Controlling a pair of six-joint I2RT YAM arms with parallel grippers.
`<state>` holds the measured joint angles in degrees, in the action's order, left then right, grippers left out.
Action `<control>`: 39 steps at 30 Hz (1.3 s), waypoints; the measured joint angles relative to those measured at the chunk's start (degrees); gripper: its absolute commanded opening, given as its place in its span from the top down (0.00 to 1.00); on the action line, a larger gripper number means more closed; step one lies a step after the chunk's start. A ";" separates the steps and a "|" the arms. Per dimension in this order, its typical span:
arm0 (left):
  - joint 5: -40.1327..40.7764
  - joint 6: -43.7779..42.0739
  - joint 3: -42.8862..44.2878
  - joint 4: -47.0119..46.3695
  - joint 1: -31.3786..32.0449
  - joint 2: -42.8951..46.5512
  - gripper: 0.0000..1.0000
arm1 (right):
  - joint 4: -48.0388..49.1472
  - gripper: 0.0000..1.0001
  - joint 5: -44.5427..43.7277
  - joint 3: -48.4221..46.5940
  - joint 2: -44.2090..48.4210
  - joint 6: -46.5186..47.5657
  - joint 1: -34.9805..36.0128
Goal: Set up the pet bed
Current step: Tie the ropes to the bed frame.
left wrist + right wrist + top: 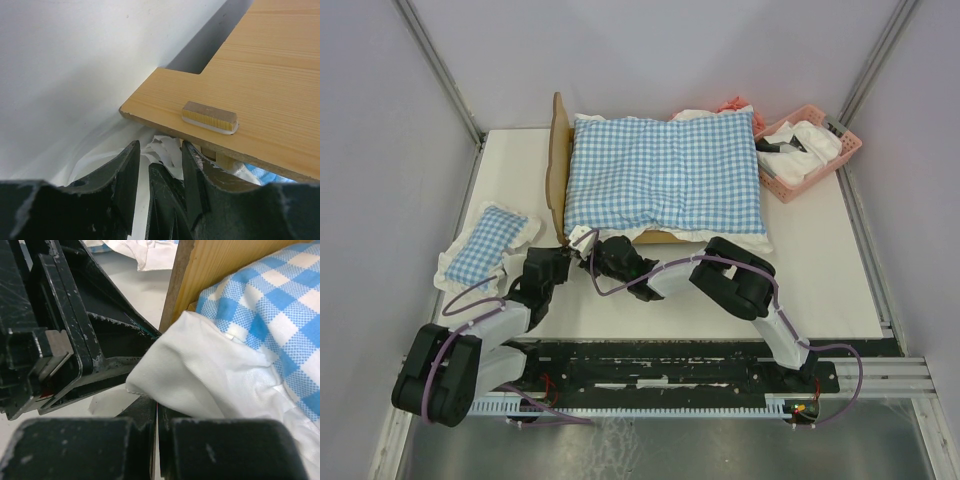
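with the checked cushion (660,175) on the pet bed (558,170), its frill (200,370) is being pinched by the right gripper (586,243); left gripper (160,150) parted; small pillow (485,240) unplaced.

- pet bed (558,170): light, fine-grained wood
- large cushion (665,175): blue-and-white check, white frill
- small pillow (485,243): same check, white edging
- basket (847,143): pink
- table (681,307): white

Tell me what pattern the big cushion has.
The big cushion is blue-and-white checked, clearest in the top external view.
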<state>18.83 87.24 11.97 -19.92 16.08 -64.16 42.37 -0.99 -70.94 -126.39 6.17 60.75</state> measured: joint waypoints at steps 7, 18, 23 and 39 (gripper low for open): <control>-1.05 2.12 0.00 0.04 -0.37 -0.09 0.63 | 0.00 0.98 0.15 0.00 0.00 -0.02 0.00; -1.33 5.35 -0.02 0.09 -0.37 -0.28 0.97 | 0.00 0.98 0.15 0.00 0.00 -0.07 0.00; -0.57 5.51 -0.09 1.60 -0.37 1.77 0.97 | 0.04 0.87 -0.31 0.00 0.00 -0.63 0.00; 3.78 4.07 -0.07 7.93 -0.59 6.51 0.97 | 0.33 0.98 -2.67 0.02 0.00 -2.91 0.00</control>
<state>22.61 91.31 11.90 -11.99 15.49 -57.65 42.70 -3.66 -70.91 -126.39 3.27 60.75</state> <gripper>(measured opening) 0.034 0.028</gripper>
